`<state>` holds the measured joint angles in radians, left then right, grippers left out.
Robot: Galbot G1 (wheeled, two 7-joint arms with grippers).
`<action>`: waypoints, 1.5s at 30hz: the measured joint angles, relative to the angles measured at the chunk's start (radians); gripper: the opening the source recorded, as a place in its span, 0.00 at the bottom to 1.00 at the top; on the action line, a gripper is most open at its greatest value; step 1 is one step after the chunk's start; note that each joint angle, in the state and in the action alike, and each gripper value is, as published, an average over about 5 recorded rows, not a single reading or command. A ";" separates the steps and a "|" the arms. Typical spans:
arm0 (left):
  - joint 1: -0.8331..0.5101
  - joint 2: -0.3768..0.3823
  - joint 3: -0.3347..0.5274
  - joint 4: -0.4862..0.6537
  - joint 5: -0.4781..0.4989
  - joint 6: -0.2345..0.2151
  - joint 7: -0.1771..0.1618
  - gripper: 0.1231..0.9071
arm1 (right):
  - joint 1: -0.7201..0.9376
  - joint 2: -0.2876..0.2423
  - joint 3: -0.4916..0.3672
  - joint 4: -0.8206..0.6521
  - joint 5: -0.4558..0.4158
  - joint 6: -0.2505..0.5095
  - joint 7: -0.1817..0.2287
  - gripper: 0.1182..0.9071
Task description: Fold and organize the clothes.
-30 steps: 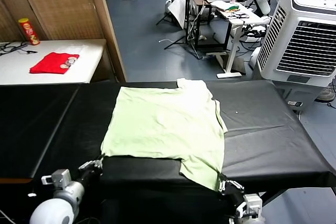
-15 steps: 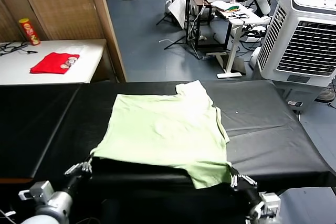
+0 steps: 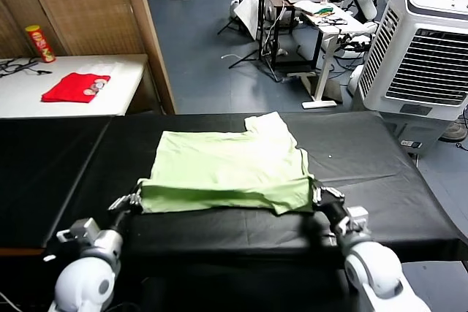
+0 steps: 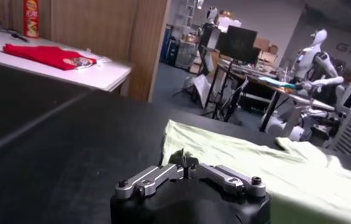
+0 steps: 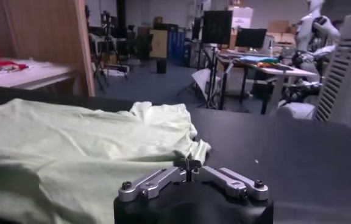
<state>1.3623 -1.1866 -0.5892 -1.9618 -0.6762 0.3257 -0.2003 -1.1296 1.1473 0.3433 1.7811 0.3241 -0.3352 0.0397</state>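
Both grippers hold the near hem of the shirt [image 3: 227, 166] up above the black tabletop [image 3: 380, 180]. Left gripper [image 3: 131, 200] has its jaws pinched on the left corner, right gripper [image 3: 319, 195] has its jaws clamped on the right corner, the hem doubled over the shirt's middle.

Pale green shirt [image 3: 227, 169] on black table [image 3: 380, 180]; red cloth [image 3: 74, 87] on white counter [image 3: 124, 78].
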 joint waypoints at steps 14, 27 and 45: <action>0.004 0.008 -0.013 0.029 0.032 0.017 0.015 0.50 | -0.105 -0.021 0.042 0.135 -0.008 -0.050 -0.047 0.74; 0.069 0.000 -0.028 0.022 0.018 0.059 0.037 0.86 | -0.273 -0.003 0.072 0.195 -0.058 -0.021 -0.044 0.77; 0.107 0.017 -0.028 0.030 0.107 0.064 0.054 0.02 | -0.344 0.003 0.080 0.258 -0.076 -0.098 -0.003 0.00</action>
<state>1.4696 -1.1695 -0.6176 -1.9321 -0.5691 0.3897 -0.1462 -1.4733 1.1506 0.4234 2.0387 0.2477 -0.4329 0.0369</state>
